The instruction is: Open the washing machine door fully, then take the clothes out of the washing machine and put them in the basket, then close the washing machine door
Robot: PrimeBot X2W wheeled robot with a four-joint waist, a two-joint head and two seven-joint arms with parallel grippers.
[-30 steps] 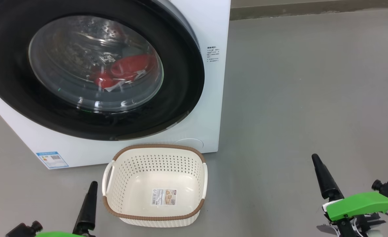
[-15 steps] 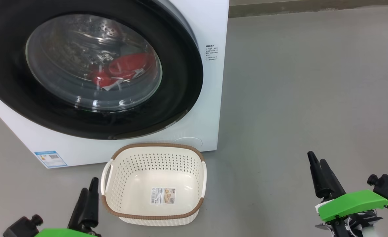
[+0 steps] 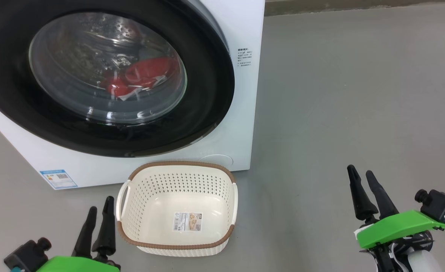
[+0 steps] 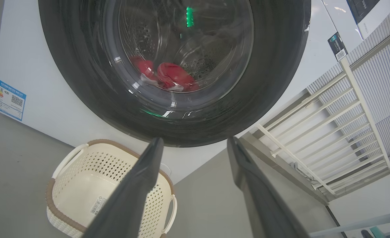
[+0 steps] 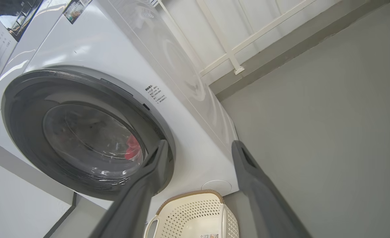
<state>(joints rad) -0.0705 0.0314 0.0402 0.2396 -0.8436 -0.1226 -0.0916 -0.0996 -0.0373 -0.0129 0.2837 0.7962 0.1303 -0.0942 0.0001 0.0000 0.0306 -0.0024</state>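
The door (image 3: 214, 94) was shut, at the upper left of the head view, flush against the washer (image 3: 245, 22). The red clothes (image 3: 147, 73) lay behind its glass, low in the drum. The basket (image 3: 177, 165) sat on the floor at lower centre, just in front of the washer, holding nothing but its label.

Our left gripper (image 3: 100, 203) was at the lower left beside the basket, and our right gripper (image 3: 359, 169) at the lower right, well apart from the door. Both had their fingers spread and held nothing.

We judged the step in hand to be opening the door, not yet begun. We could not make out a handle or the hinge side, so we thought it best to find the catch before committing. A finger should hook behind the black rim, not press on the glass. The pull should follow the door's arc, not run straight back. Since the basket stood below the rim, we meant to check that the swing cleared it.
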